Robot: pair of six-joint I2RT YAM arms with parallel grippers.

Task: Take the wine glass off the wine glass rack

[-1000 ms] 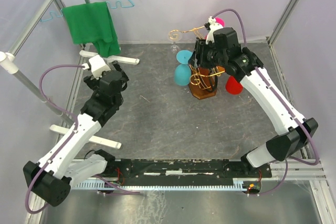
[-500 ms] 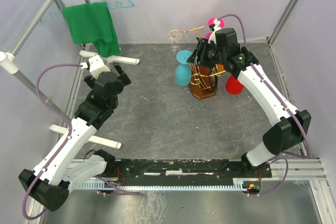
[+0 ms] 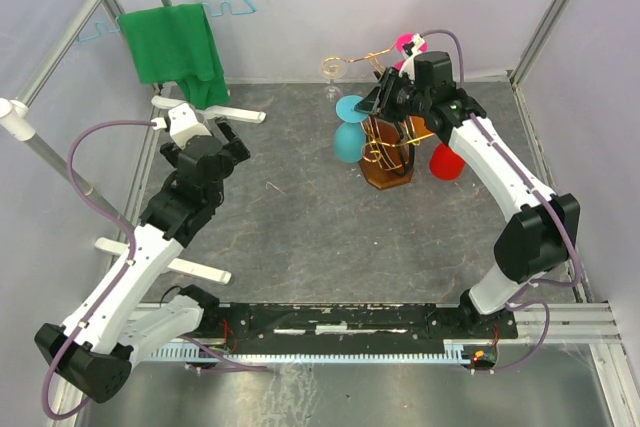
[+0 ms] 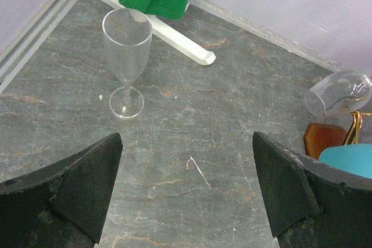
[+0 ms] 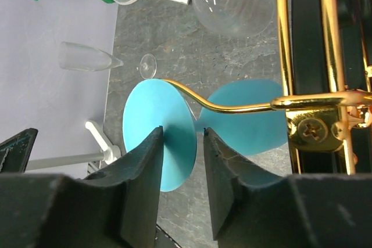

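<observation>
The wine glass rack (image 3: 390, 152) has gold wire arms (image 5: 232, 106) and a dark upright (image 5: 305, 56). It stands on a brown wooden base (image 4: 321, 137) at the back of the table. A turquoise wine glass (image 3: 347, 143) hangs upside down from one arm, foot (image 5: 145, 114) up. My right gripper (image 5: 182, 139) is at that foot and stem, open, with a narrow gap between its fingertips. One fingertip lies over the foot and the other beside the stem. I cannot tell whether they touch. My left gripper (image 4: 186, 184) is wide open over bare table, far to the left.
A red glass (image 3: 445, 160), a pink one (image 3: 410, 42) and a clear one (image 3: 332, 69) also hang on the rack. A clear flute (image 4: 126, 56) stands upright near the white stand foot (image 4: 174, 36). A green cloth (image 3: 178, 47) hangs on a turquoise hanger at the back left.
My right gripper's jaws have narrowed around the turquoise glass's foot, and that arm's elbow has swung inward. The left arm shifted slightly and stays open.
</observation>
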